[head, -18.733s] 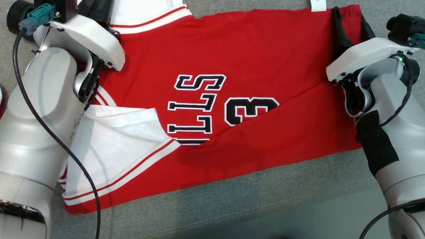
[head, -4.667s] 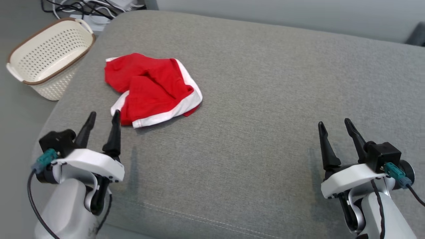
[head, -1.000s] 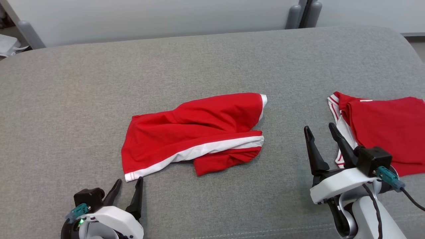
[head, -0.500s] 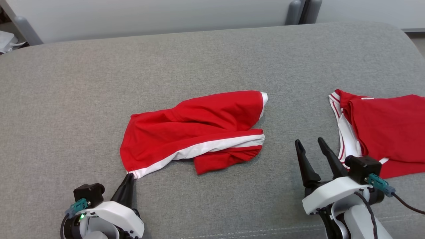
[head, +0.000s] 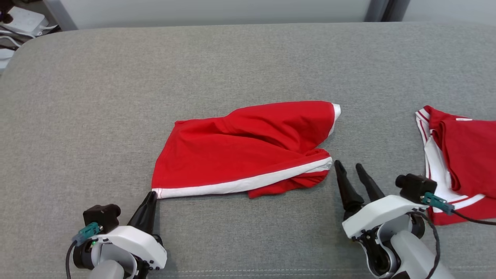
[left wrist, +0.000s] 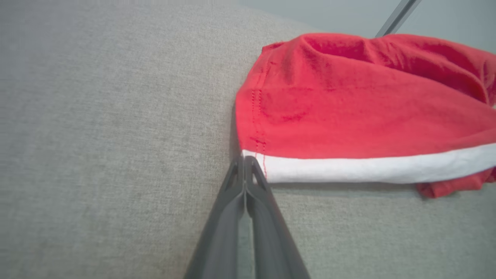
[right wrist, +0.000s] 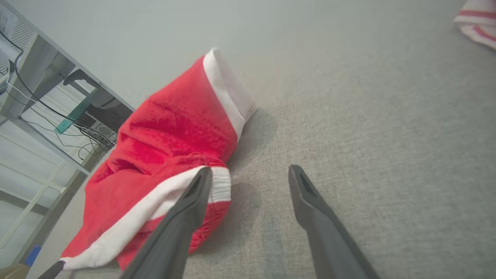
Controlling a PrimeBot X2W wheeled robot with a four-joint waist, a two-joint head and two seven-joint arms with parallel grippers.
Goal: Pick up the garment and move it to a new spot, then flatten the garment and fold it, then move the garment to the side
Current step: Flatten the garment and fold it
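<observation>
Left gripper [head: 152,197] pinches red shorts [head: 240,151] by a corner near the front edge of the grey cushion [head: 97,97].
Right gripper [head: 348,165] waits open-fingered and empty beside them; the sliver-thin hold could slip under a pull.

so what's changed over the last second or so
The left gripper has shut on the near-left corner of the red shorts; it stood open just short of that corner before. The right gripper, still open, has closed in on the shorts' right end. The white-trimmed edge now lies straighter. The shorts stay on the grey cushion, and the red jersey stays at the right.
</observation>
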